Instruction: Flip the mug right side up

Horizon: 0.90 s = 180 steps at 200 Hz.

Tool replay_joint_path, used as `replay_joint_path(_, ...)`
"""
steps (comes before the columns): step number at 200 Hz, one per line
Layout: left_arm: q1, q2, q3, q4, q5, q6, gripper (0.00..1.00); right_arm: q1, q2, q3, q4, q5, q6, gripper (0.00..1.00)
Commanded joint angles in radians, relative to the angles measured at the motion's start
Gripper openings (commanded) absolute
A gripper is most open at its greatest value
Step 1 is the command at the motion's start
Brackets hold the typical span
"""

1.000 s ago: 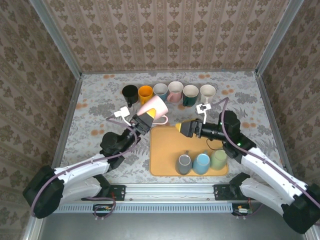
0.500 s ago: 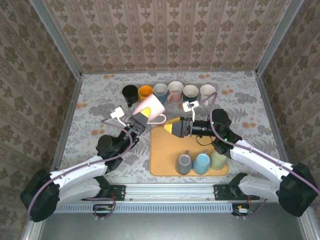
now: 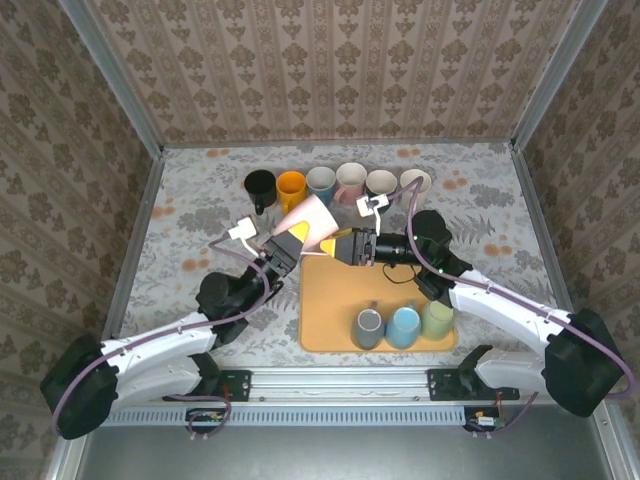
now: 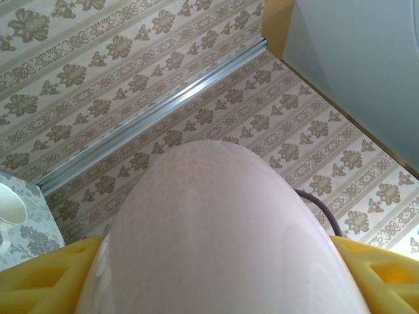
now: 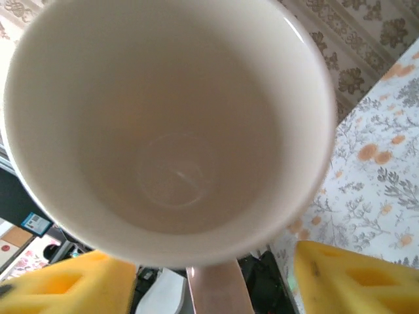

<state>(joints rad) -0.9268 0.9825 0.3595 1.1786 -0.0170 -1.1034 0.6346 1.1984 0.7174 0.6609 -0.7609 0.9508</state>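
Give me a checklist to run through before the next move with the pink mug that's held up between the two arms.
1. Left fingers clamp the pink mug: ok, its body sits between them.
2. Mug clear of the table: ok, it hangs above it.
3. Right fingers straddle the handle: ok, one on each side.
4. Right fingers closed on the handle: not ok, gaps on both sides.
5. Mug right side up: not ok, it is tilted, mouth toward the right wrist camera.
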Motion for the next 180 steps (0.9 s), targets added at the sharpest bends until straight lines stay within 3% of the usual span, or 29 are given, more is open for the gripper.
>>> replay_joint_path(1, -0.012, -0.002, 0.039, 0.068, 0.019, 0.007, 0.42, 0.008, -0.005, 0.027, 0.074, -0.009, 0.008, 0.47)
replay_joint_path(31, -0.012, 0.001, 0.066, 0.039, 0.071, 0.037, 0.51, 0.008, -0.019, 0.022, 0.042, -0.008, -0.010, 0.14)
replay_joint_path(46, -0.012, -0.006, 0.083, 0.007, 0.105, 0.067, 0.60, 0.008, -0.030, 0.016, 0.029, -0.005, -0.018, 0.00)
replay_joint_path(84, -0.012, -0.031, 0.126, -0.095, 0.170, 0.122, 0.99, 0.007, -0.086, 0.006, -0.031, 0.028, -0.051, 0.00)
replay_joint_path(115, -0.014, -0.101, 0.158, -0.316, 0.136, 0.166, 1.00, -0.003, -0.193, 0.008, -0.206, 0.119, -0.146, 0.00)
replay_joint_path(147, -0.015, -0.201, 0.343, -1.050, 0.015, 0.394, 1.00, -0.014, -0.335, 0.050, -0.583, 0.301, -0.359, 0.00)
replay_joint_path(180, -0.011, -0.249, 0.463, -1.424, -0.242, 0.586, 1.00, -0.026, -0.411, 0.060, -0.839, 0.473, -0.481, 0.00)
